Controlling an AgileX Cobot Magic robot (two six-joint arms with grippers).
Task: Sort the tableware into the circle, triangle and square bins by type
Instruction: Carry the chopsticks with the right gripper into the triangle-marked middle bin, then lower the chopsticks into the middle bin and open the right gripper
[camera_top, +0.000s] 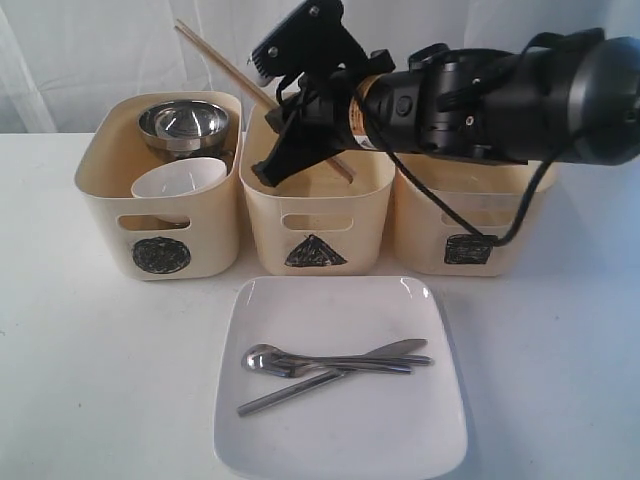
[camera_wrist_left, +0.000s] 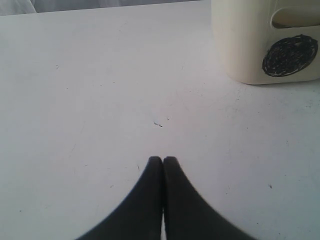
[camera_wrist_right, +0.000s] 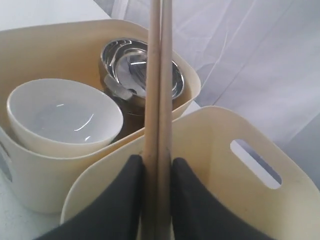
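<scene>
**While the right fingers (camera_top: 290, 150) clamp the wooden chopsticks (camera_top: 215, 52), the steel cutlery (camera_top: 335, 365) lies on the plate (camera_top: 340, 440)**

As the exterior view shows, three cream bins stand in a row on the white surface (camera_top: 60, 350). The circle bin (camera_top: 100, 215) is at left, the triangle bin (camera_top: 265, 230) in the middle and the square bin (camera_top: 420, 235) at right. The large steel bowl (camera_top: 183, 122) and the small white bowl (camera_top: 178, 180) sit in the circle bin, the steel one farther back. The chopsticks slant over the triangle bin, their upper ends pointing far and left. The large white square plate lies near, in front of the bins, with the cutlery across its middle.

From the left wrist view, the left fingers (camera_wrist_left: 150, 200) are pressed together with nothing between them, above bare surface (camera_wrist_left: 100, 75). The circle bin (camera_wrist_left: 240, 45) stands nearby.

From the right wrist view, the right fingers (camera_wrist_right: 125, 200) pinch the two chopsticks (camera_wrist_right: 159, 100) side by side. Below them is the triangle bin (camera_wrist_right: 225, 175), and beyond it the circle bin (camera_wrist_right: 50, 180) with the white bowl (camera_wrist_right: 60, 117) and the steel bowl (camera_wrist_right: 132, 65).
</scene>
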